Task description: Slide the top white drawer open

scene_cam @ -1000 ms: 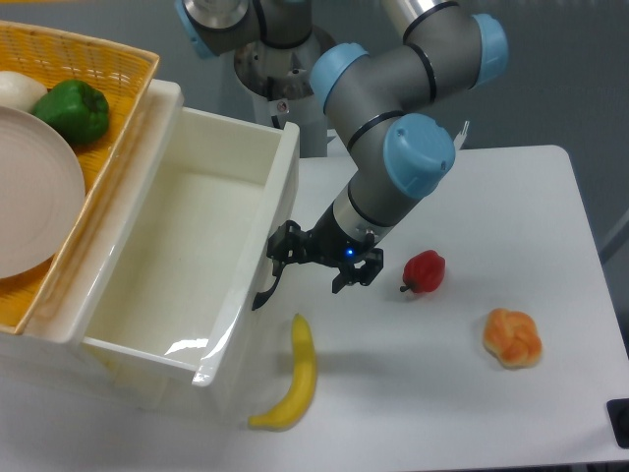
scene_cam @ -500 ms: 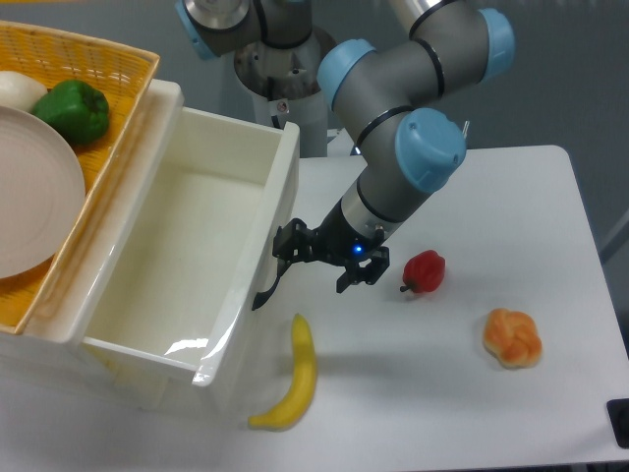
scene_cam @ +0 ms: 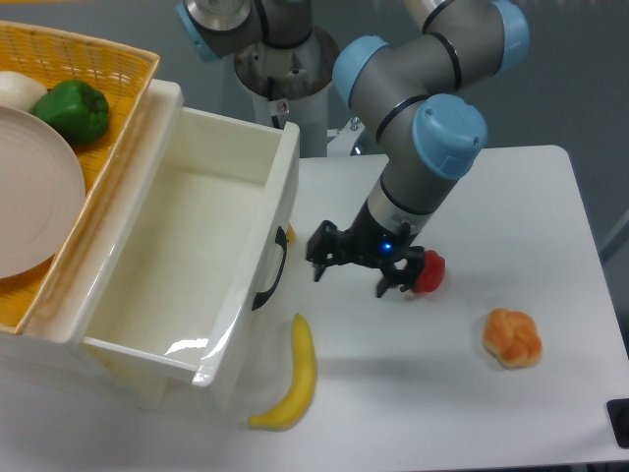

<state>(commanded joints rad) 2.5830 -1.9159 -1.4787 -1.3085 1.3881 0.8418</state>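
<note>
Hand point(scene_cam: 352, 273): fingers spread, gripping nothing, hanging at frame centre above the worktop point(scene_cam: 511, 216). One second ago its fingertips sat at the black handle point(scene_cam: 272, 276); half a second ago likewise; now it stands clear of the handle, shifted right toward the red pepper point(scene_cam: 428, 272), which it partly overlaps in this view.

Top white drawer point(scene_cam: 187, 256): left half of frame, pulled well out of the cabinet, interior bare and glossy, position unchanged across the three moments.

Judgement: handle released and drawer extended, so the opening looks finished; the arm appears to be retreating.

Other items: banana point(scene_cam: 295, 379) below the drawer front; bread roll point(scene_cam: 512, 337) lower right; yellow basket point(scene_cam: 93, 59) upper left holding green pepper point(scene_cam: 74, 110) and plate point(scene_cam: 29, 192).
</note>
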